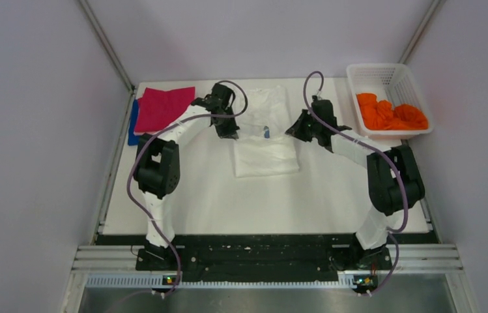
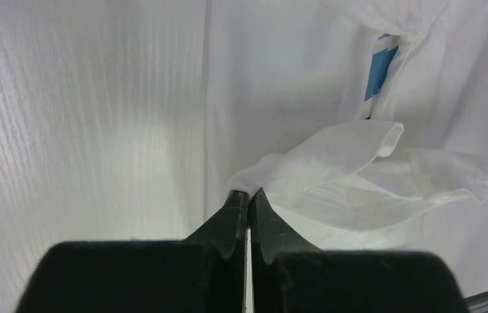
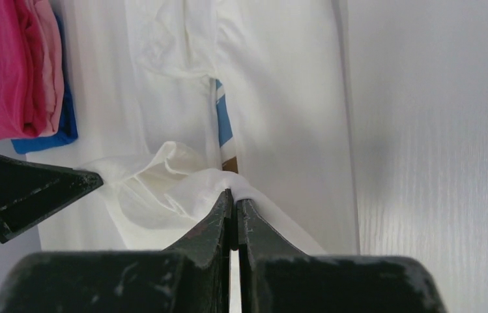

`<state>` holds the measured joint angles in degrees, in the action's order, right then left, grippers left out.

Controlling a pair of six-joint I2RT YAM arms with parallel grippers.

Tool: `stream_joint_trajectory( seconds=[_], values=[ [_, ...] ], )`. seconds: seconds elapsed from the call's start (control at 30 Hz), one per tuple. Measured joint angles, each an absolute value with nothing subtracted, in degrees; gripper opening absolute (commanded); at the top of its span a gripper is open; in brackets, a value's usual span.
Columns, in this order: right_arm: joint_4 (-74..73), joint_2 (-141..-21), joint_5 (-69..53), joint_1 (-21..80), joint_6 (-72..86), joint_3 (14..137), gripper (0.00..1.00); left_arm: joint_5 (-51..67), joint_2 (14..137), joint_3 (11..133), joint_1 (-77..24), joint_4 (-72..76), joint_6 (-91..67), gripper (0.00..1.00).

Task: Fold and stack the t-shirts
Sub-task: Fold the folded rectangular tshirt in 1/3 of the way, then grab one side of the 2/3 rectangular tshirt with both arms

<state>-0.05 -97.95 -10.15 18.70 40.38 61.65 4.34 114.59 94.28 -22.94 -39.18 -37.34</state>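
White shirt (image 1: pixel 264 156) mid-tabletop, part-folded; left pincer (image 2: pixel 249 197) and right pincer (image 3: pixel 234 195) each clamped on its cloth. Magenta shirt (image 1: pixel 163 107) over blue shirt (image 1: pixel 132 128), folded, far-left corner. Orange shirt (image 1: pixel 391 116) waits in basket (image 1: pixel 384 66).

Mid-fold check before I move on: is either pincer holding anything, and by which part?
Both are shut on the white cloth t-shirt with the blue-and-brown print: left pincer on its left side edge, right pincer on its right side edge.
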Motion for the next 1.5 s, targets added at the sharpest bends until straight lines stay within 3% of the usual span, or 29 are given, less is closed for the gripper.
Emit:
stream_joint_trajectory(
  seconds=[0.17, 0.2, 0.27, 0.4, 0.47, 0.5, 0.6, 0.87, 0.97, 1.13, 1.33, 1.5],
  values=[
    [1.76, -103.83, -11.64, 17.19, 39.99, 64.64, 0.0, 6.26, 119.02, 98.19, -22.13, -39.18, -35.83, 0.07],
    [1.93, -104.81, -11.84, 17.04, 40.01, 65.08, 0.0, 6.7, 119.77, 98.85, -22.02, -39.13, -35.7, 0.12],
    [2.24, -107.2, -12.23, 16.53, 40.01, 66.41, 0.11, 7.6, 121.3, 100.18, -21.61, -39.05, -35.38, 0.29],
    [2.28, -110.56, -13.04, 15.09, 39.24, 69.28, 0.54, 8.82, 123.96, 103.31, -20.12, -39.05, -34.54, 0.66],
    [2.0, -110.87, -12.91, 14.55, 38.46, 70.43, 0.75, 9.23, 124.66, 104.86, -19.27, -39.16, -33.76, 0.93],
    [2.0, -110.83, -12.75, 14.39, 37.89, 70.94, 0.84, 9.37, 124.7, 105.47, -18.85, -39.24, -33.5, 0.98],
    [1.93, -109.69, -11.97, 14.09, 36.51, 71.2, 0.95, 9.37, 123.83, 105.97, -17.98, -39.0, -32.99, 0.99],
    [2.39, -91.72, -12.12, 14.52, 35.66, 53.95, 0.95, 11.84, 105.25, 81.45, -18.85, -33.36, -34.37, 0.98],
    [2.26, -85.47, -12.36, 14.9, 36.29, 46.7, 0.93, 12.84, 99.26, 72.29, -20.78, -31.29, -35.64, 0.91],
    [1.78, -83.74, -12.36, 15.59, 37.43, 40.93, 0.74, 14.37, 97.73, 62.78, -23.2, -28.36, -38.19, 0.74],
    [2.59, -87.31, -12.08, 17.34, 38.17, 40.4, 0.56, 14.59, 100.86, 61.82, -23.24, -25.12, -40.45, 0.51],
    [3.62, -89.86, -11.97, 18.74, 39.11, 40.38, 0.52, 15.22, 102.56, 61.82, -23.35, -23.42, -40.95, 0.4]
  ],
)
